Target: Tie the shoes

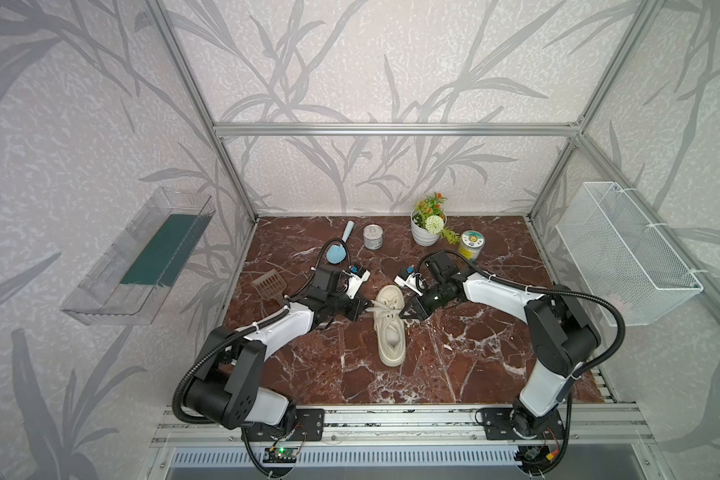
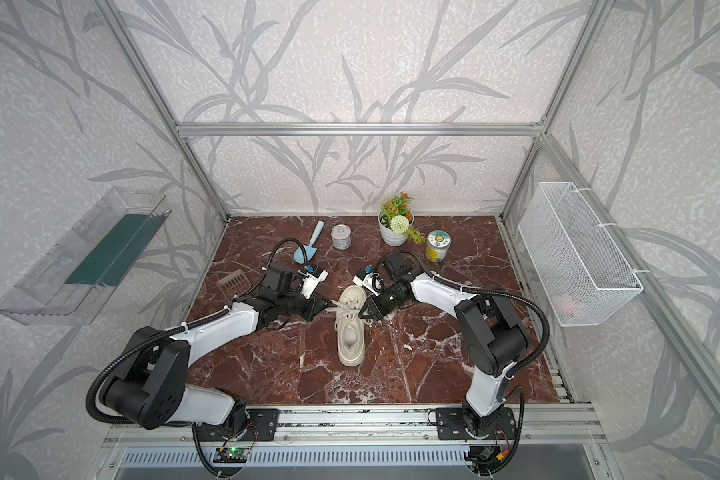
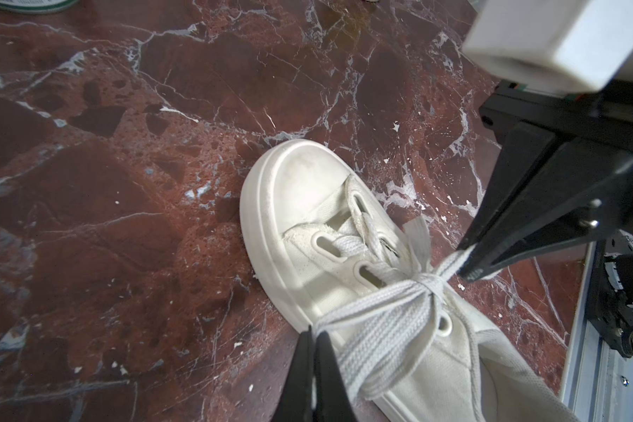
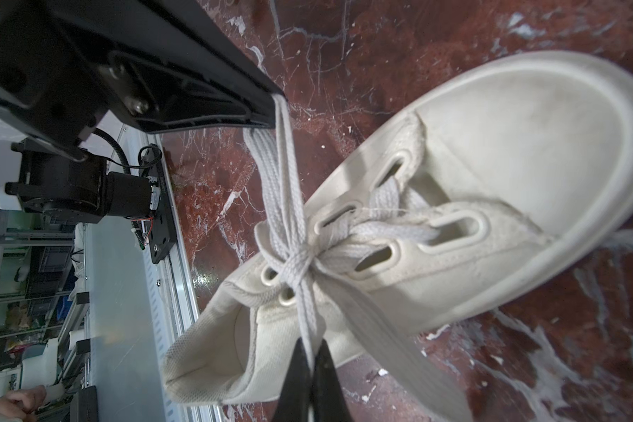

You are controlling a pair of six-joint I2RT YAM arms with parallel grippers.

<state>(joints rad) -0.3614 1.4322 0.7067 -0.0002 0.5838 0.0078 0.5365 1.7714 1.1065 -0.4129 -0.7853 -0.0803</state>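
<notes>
I hold left end effector [image 3: 313, 339] and right end effector [image 4: 310, 350] clenched on flat cream laces [image 3: 380, 321]; the cream chunky-soled sneaker [image 1: 389, 353] lies lengthwise between them.

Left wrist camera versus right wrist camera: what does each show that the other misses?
Only the left wrist view shows a round container, just its rim at the frame edge. Only the right wrist view shows the sneaker at its heel and, beyond the table, what looks like a person's hand. Both show the cream sneaker's toe on the red marble table, its laces knotted, with the left gripper and right gripper each shut on a lace.
</notes>
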